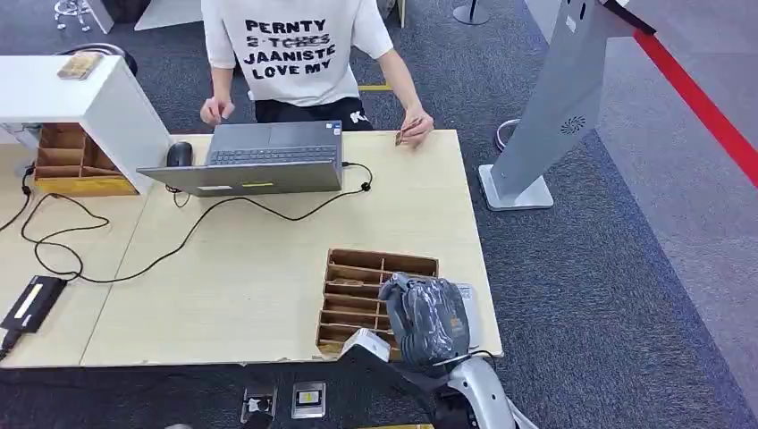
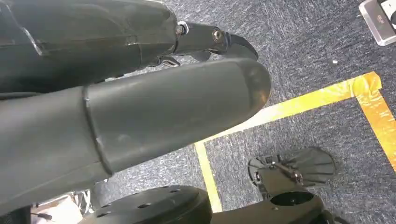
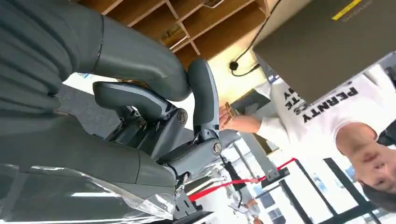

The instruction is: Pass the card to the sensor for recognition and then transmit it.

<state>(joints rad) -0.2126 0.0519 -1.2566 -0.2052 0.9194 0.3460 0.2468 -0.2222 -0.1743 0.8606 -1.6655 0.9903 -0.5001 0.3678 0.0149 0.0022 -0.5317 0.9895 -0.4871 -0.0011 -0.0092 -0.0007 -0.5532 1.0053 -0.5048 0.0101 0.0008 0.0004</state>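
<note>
Early step, by the look of it: the small brown card (image 1: 401, 136) is w/ the person's hand (image 1: 415, 126) at the far edge of the pale wooden table (image 1: 268, 268), beyond the brown compartmented wooden tray (image 1: 357, 277).

Next move calls for the right hand (image 1: 425, 319) reaching across to take it.

Right hand hovers over the tray's near corner, fingers loosely curled, holding nothing. Left hand (image 2: 140, 93) hangs over carpet; nothing seen in its grip.
</note>
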